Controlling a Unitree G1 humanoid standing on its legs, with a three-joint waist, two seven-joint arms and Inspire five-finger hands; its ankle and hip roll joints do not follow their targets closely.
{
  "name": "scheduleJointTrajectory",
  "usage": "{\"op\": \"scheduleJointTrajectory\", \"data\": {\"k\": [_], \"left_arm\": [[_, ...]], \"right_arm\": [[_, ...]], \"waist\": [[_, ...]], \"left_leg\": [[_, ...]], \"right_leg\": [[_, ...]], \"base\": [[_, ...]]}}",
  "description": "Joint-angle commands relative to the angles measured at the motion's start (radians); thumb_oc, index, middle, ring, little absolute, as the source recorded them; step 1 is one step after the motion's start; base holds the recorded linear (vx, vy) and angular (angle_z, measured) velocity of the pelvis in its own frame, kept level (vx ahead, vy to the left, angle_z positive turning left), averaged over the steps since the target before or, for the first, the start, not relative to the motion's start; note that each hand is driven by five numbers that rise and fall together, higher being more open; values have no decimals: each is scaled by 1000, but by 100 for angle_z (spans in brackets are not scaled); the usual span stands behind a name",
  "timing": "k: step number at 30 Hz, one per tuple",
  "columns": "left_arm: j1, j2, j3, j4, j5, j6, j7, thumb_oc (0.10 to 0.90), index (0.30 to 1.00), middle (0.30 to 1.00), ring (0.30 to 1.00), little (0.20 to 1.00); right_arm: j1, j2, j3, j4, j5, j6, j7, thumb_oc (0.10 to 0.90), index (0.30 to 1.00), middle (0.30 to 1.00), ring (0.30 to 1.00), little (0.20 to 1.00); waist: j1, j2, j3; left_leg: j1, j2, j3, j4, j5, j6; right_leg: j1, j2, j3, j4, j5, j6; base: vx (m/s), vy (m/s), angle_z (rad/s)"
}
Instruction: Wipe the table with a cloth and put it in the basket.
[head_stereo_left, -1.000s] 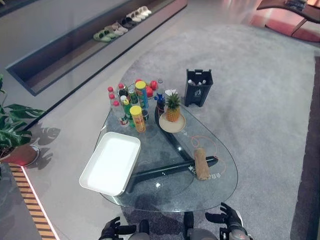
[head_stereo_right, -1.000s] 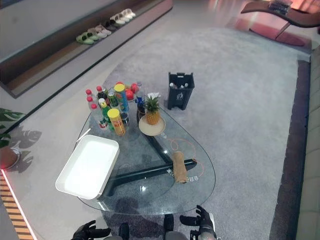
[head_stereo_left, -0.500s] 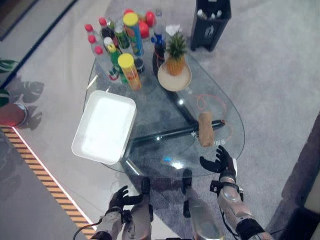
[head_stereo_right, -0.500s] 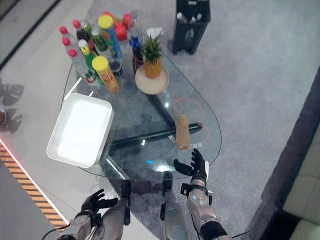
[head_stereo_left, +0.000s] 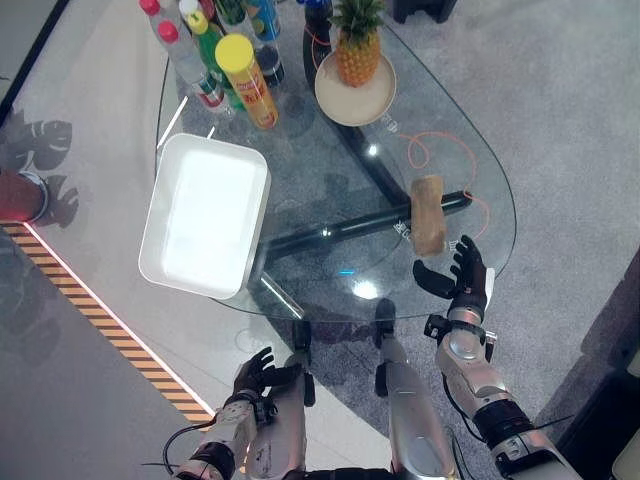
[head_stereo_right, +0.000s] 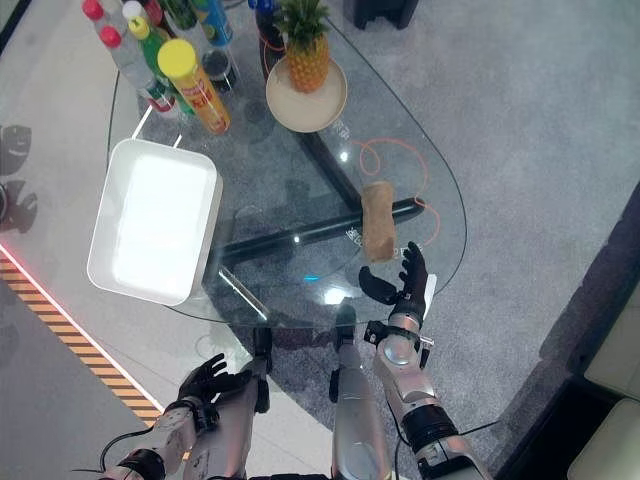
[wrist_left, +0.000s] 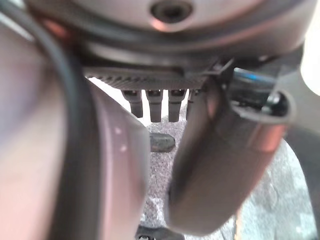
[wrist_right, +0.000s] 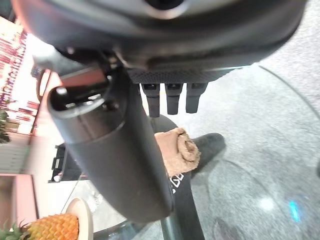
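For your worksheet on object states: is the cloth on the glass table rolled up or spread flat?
Rolled up: the cloth lies as a tight cylinder, its spiral end visible.

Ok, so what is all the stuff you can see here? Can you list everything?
Glass table: one, clear, rounded, on a dark frame, standing on the grey carpet.
Cloth: one, tan, rolled up, on the table near its right edge.
Basket: one, white, shallow and rectangular, on the table's left side.
Pineapple: one, yellow with green leaves, on the plate.
Plate: one, beige, at the far side of the table.
Yellow can: one, tall with a yellow lid, beside the bottles.
Bottles: several, red and yellow caps, far left corner.
Orange cord: one, looped on the glass by the cloth.
Right hand: dark, open, just short of the cloth.
Left hand: dark, low beside the table.
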Motion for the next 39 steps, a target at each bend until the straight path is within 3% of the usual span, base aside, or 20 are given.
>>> {"op": "scheduleJointTrajectory", "data": {"k": [1, 10, 21, 30, 39], "left_arm": [[59, -33, -50, -5, -24, -1, 51, 800, 900, 900, 900, 900], [42, -36, -75, -48, -44, 16, 90, 800, 900, 900, 900, 900], [30, -47, -101, -89, -51, 7, 117, 800, 900, 900, 900, 900], [19, -48, -111, -98, -73, -5, 123, 800, 900, 900, 900, 900], [-1, -46, -117, -98, -91, -9, 136, 800, 900, 900, 900, 900]], "right_arm": [[-24, -41, -7, -169, -95, -29, -92, 800, 900, 900, 900, 900], [-130, -64, -2, -241, -170, 53, -169, 800, 900, 900, 900, 900], [-178, -74, -11, -245, -156, 87, -265, 800, 900, 900, 900, 900], [-206, -86, 1, -206, -140, 173, -373, 800, 900, 900, 900, 900], [-255, -112, 12, -175, -142, 171, -377, 800, 900, 900, 900, 900]], "waist": [[-12, -3, -9], [-10, -4, -9], [-4, 10, -9], [-4, 19, -9], [3, 30, -9]], "left_leg": [[-122, -47, 22, 93, 11, 36], [-217, -48, 30, 155, -9, 41], [-309, -57, 31, 171, -5, 47], [-370, -64, 32, 184, -3, 49], [-405, -73, 26, 188, 2, 52]], "right_leg": [[-67, 14, -39, 117, -56, -20], [-162, 10, -32, 155, -55, -17], [-257, 10, -25, 162, -33, -13], [-319, 12, -13, 165, -18, -11], [-356, 14, -4, 167, -11, -7]], "base": [[16, 33, 0], [31, 30, 1], [9, 3, 0], [6, 14, 0], [0, 3, 0]]}}
